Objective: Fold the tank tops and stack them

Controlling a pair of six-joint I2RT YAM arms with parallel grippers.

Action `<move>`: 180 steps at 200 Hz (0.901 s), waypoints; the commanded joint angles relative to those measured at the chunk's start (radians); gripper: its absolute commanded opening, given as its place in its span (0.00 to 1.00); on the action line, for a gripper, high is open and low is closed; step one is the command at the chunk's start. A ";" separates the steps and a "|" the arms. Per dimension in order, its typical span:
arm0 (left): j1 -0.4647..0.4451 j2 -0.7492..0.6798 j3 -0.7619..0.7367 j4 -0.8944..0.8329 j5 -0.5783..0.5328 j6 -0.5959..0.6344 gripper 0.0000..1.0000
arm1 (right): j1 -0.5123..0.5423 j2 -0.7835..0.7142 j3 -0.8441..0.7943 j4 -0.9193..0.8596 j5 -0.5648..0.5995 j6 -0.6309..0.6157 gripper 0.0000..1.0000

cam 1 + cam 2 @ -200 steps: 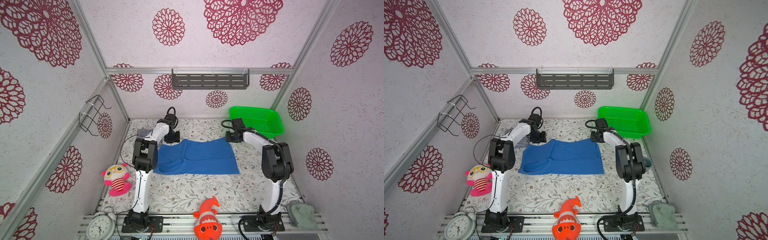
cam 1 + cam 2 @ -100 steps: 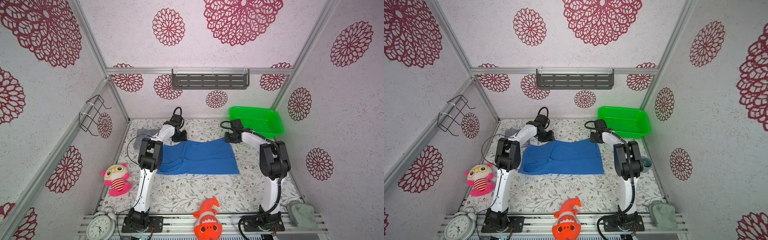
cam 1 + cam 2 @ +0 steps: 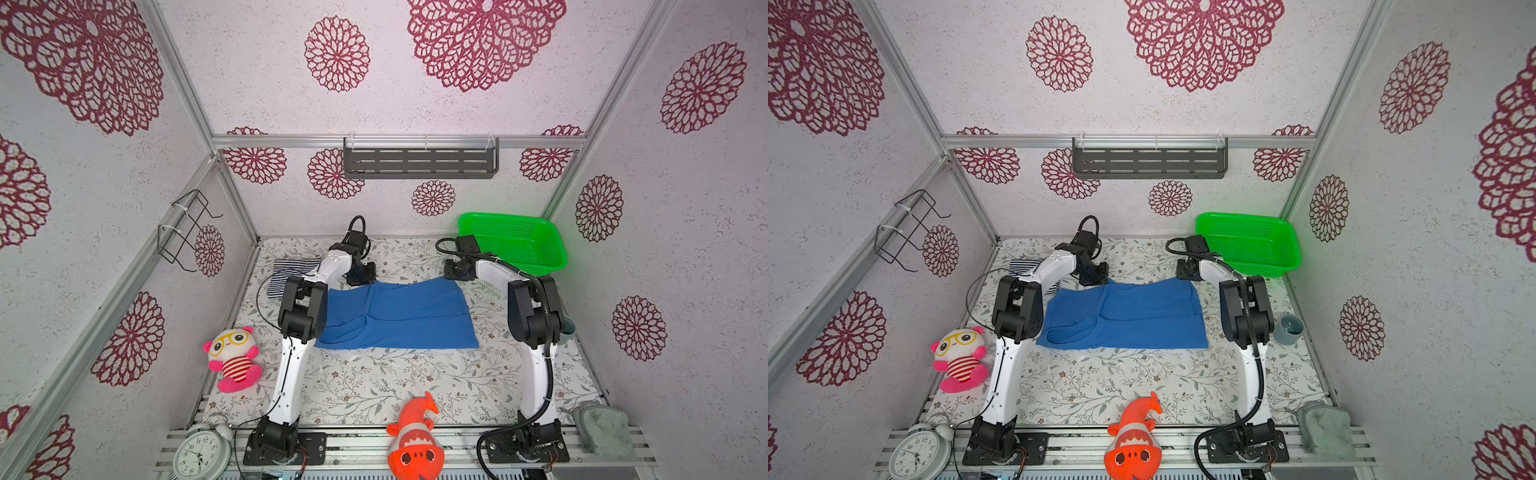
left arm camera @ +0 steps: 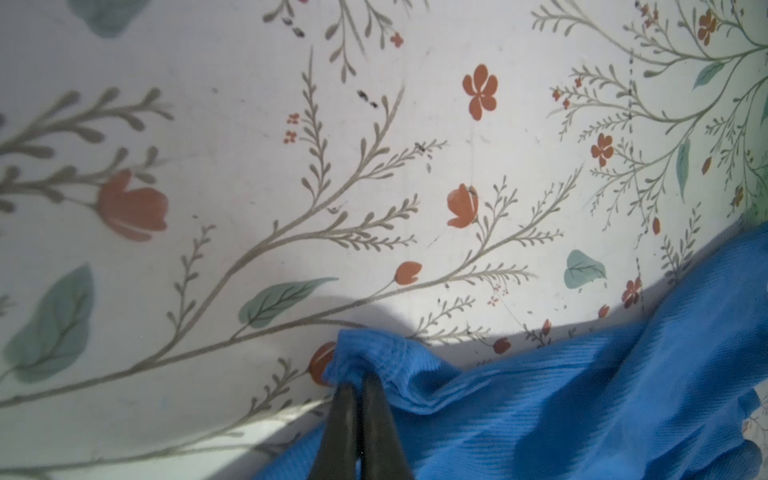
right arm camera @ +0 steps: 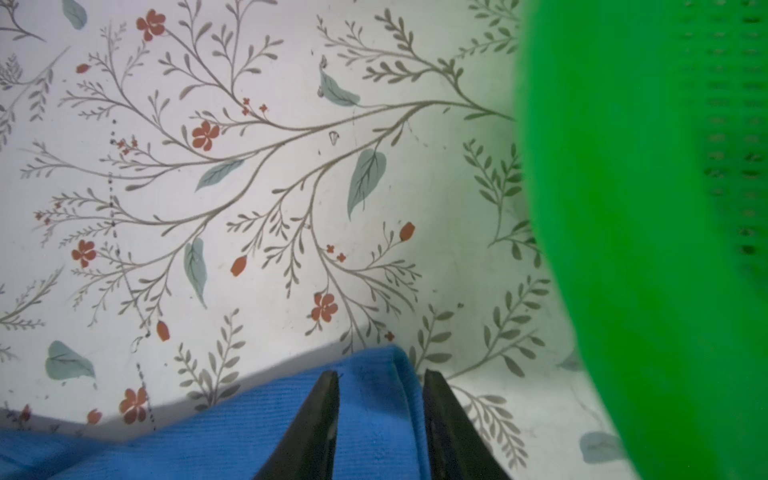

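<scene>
The left pincer (image 4: pixel 358 380) pinches the far left corner of the blue tank top (image 3: pixel 399 316), which lies spread on the desk (image 3: pixel 374 386); the right pincer (image 5: pixel 380 380) stands spread astride its far right corner. The striped tank top (image 3: pixel 289 270) lies folded at the desk's far left.

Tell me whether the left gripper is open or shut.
Shut on the blue top: in the left wrist view the left gripper's jaws meet, pinching a bunched corner of it.
</scene>
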 commanded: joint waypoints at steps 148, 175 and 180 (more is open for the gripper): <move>0.031 -0.122 -0.055 0.019 -0.135 0.107 0.00 | -0.037 -0.083 0.028 0.021 0.040 -0.246 0.00; 0.030 -0.172 -0.100 0.065 -0.164 0.103 0.00 | -0.036 -0.117 -0.020 0.056 0.015 -0.269 0.00; 0.030 -0.183 -0.113 0.081 -0.161 0.105 0.00 | -0.036 -0.123 -0.032 0.066 0.009 -0.272 0.00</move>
